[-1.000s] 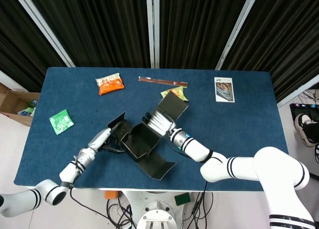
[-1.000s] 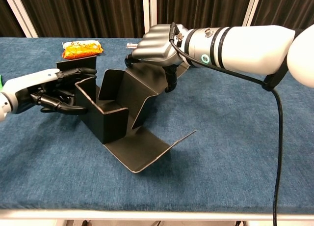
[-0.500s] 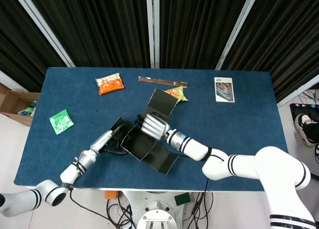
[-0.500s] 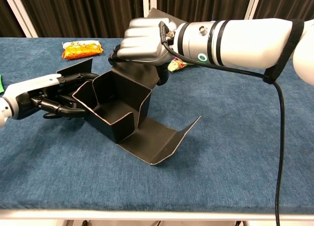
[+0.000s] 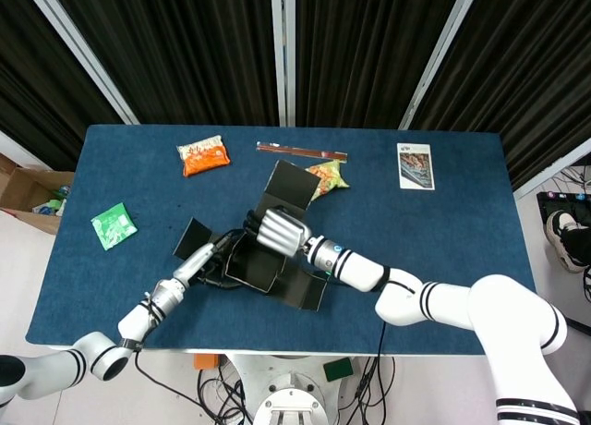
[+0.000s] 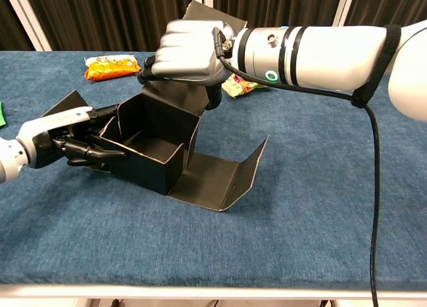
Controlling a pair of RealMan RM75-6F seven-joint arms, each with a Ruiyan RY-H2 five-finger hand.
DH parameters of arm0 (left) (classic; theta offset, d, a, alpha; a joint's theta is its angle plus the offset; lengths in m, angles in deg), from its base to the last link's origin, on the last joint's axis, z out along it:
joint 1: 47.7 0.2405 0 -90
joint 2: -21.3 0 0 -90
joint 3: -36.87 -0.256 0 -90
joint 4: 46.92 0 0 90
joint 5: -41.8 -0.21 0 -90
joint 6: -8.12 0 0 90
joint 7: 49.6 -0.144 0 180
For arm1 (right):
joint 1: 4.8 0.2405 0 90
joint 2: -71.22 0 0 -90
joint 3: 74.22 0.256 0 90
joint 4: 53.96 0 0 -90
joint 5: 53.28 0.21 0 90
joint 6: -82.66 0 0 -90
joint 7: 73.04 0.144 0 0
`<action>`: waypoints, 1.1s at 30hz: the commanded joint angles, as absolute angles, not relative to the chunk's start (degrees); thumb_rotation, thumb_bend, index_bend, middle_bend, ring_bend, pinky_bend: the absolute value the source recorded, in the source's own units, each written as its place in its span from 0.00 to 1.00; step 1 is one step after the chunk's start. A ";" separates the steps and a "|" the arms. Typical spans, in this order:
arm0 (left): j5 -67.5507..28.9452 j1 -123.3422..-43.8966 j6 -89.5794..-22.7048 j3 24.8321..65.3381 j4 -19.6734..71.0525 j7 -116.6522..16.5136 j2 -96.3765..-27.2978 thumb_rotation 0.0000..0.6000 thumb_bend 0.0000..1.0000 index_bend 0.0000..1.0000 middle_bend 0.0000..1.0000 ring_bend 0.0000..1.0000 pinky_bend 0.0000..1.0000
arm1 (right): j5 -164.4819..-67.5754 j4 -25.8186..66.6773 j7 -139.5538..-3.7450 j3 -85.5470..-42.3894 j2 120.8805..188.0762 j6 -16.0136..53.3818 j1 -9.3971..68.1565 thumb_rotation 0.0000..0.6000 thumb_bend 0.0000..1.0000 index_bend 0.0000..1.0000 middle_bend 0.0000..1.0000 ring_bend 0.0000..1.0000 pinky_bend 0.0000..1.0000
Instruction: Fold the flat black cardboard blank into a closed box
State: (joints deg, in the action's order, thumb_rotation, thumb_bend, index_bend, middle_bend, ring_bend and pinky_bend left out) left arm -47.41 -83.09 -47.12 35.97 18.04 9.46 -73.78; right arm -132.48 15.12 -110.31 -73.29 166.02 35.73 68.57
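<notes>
Black cardboard blank (image 6: 160,153): partly erected, near the front-centre of the blue surface (image 6: 320,187), forming an open-topped tray with walls up. One long flap (image 6: 223,177) lies out toward the robot's right and front, its end bent upward; a tall rear panel (image 5: 288,187) rises behind the tray under the right hand. Left hand (image 6: 63,137): at the tray's left wall, dark fingers (image 6: 93,153) laid against that wall and its splayed side flap, steadying it; a full grip cannot be told. Right hand (image 6: 187,50): above the tray's rear edge, fingers and thumb straddling the side edges of the rear panel, gripping it. Judgement: the loose flap lies nearer the right hand; closing turns on swinging it over the opening. Around, well apart: orange snack packet (image 5: 202,154), green sachet (image 5: 114,225), chopsticks (image 5: 301,151), small booklet (image 5: 415,165), yellow-green packet (image 5: 325,174) just behind the rear panel.
</notes>
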 commanded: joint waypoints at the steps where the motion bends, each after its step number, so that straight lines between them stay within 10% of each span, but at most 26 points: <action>1: -47.46 -82.93 -47.96 36.01 17.30 9.88 -74.48 0.80 0.00 0.03 0.03 0.64 0.93 | -133.60 14.28 -109.48 -72.83 166.50 35.74 68.26 1.00 0.27 0.37 0.38 0.73 1.00; 13: -44.83 -82.00 -49.12 37.58 14.11 7.93 -78.21 0.86 0.00 0.22 0.24 0.67 0.92 | -137.60 9.68 -106.81 -71.05 169.35 34.52 67.69 1.00 0.27 0.36 0.35 0.73 1.00; 19: -42.36 -81.35 -48.92 39.01 15.17 3.55 -78.56 0.89 0.00 0.34 0.37 0.69 0.92 | -135.01 11.13 -106.44 -69.30 169.02 35.70 66.28 1.00 0.25 0.00 0.04 0.68 1.00; 33: -39.93 -80.70 -47.50 40.58 23.58 0.68 -73.44 0.89 0.00 0.35 0.37 0.69 0.92 | -129.79 21.23 -101.90 -65.84 163.99 34.31 61.47 1.00 0.07 0.00 0.00 0.62 1.00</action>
